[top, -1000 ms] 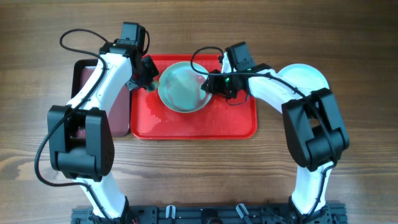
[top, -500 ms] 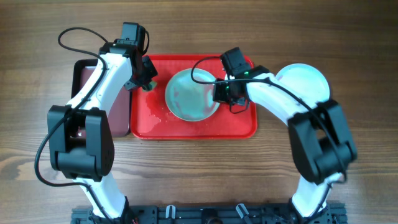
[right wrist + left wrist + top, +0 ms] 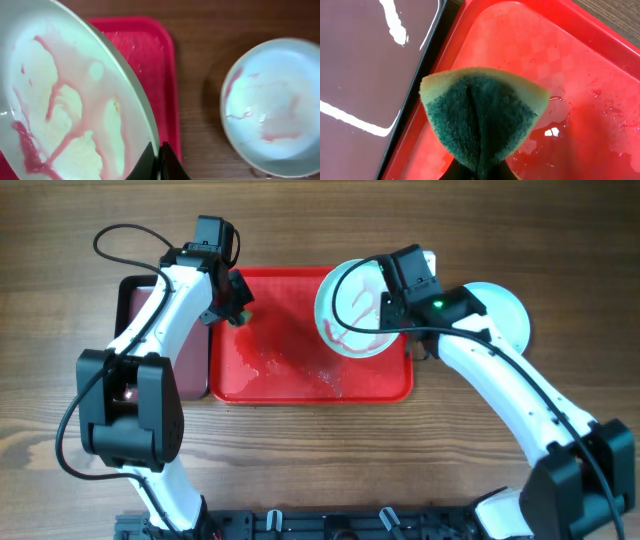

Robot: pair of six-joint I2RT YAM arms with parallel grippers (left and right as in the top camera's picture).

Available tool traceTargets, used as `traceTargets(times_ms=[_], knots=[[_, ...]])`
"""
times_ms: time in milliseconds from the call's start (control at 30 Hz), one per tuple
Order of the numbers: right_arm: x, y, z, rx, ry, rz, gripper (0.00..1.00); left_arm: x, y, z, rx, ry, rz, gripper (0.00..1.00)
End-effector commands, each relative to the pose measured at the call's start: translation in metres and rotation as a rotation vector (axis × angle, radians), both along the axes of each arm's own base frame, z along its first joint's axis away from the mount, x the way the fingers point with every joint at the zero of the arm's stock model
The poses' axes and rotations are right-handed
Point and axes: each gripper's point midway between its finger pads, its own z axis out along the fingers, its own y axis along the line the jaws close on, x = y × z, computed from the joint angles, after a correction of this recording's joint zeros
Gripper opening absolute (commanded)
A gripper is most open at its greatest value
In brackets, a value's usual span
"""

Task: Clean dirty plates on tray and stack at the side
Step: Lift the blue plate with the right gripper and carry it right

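Now: smeared plate over far-right corner of tray.
Right gripper pinches its rim; side plate lies right, nearer this arm; left gripper clamps sponge.

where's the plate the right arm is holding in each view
Overhead: plate upper centre-right, over the tray's right end, in the right gripper.
Left wrist: not in it; only sponge and tray.
Right wrist: plate fills the left half.
Shared landmark: the red tray.
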Motion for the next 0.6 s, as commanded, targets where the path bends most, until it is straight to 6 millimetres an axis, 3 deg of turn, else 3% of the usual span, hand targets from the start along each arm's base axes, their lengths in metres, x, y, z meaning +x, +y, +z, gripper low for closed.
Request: traceTargets(times_ms=[0, 133, 267, 333, 400, 567], knots=[[0.004, -0.02, 0.024, -0.1, -0.084, -0.031, 0.04, 0.006, 0.003, 0.018, 0.011, -0.047, -0.014, 0.04], [0.003, -0.022, 0.032, -0.233, -0.121, 0.005, 0.04, 0.006, 0.001, 0.018, 0.011, -0.046, -0.017, 0.04], [-0.001, -0.015, 0.054, -0.438, -0.212, 0.039, 0.04, 0.006, 0.001, 0.018, 0.011, -0.046, -0.019, 0.04], [-0.004, -0.009, 0.068, -0.543, -0.27, 0.05, 0.04, 0.006, 0.001, 0.018, 0.011, -0.046, -0.019, 0.04], [-0.017, 0.006, 0.11, -0.767, -0.43, 0.025, 0.04, 0.006, -0.001, 0.018, 0.011, -0.046, -0.022, 0.04], [-0.029, 0.022, 0.143, -0.915, -0.541, 0.009, 0.04, 0.005, -0.001, 0.017, 0.012, -0.043, -0.022, 0.04]])
